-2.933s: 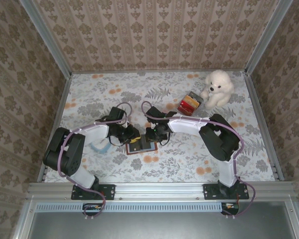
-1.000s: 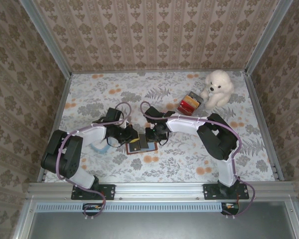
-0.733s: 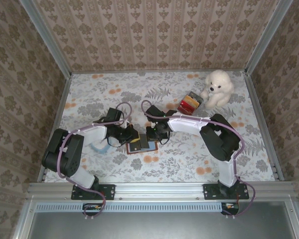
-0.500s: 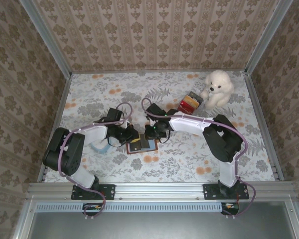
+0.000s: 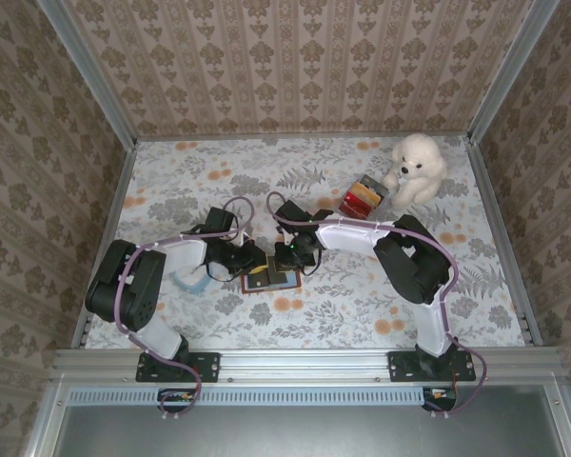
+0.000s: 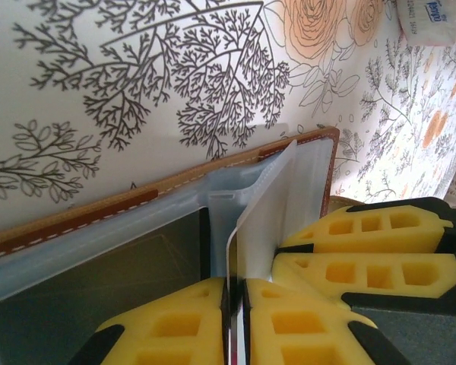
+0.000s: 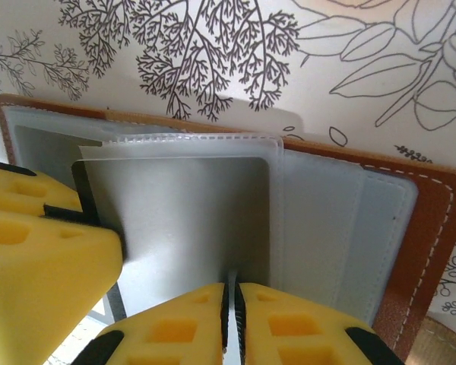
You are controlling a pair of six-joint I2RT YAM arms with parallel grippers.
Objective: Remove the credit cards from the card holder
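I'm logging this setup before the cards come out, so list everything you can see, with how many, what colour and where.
card holder: one, brown, lying open mid-table between the grippers
clear sleeve: one leaf, transparent, lifted from the holder
grey cards: two, dark and silvery grey, in the holder
plush dog: one, white, far right corner
small blocks: a cluster, red, yellow and grey, beside the dog
packet: one, pale with blue print, beyond the holder
tablecloth: one, white floral
left gripper: yellow fingers, shut on the clear sleeve
right gripper: yellow fingers, shut on the silvery grey card
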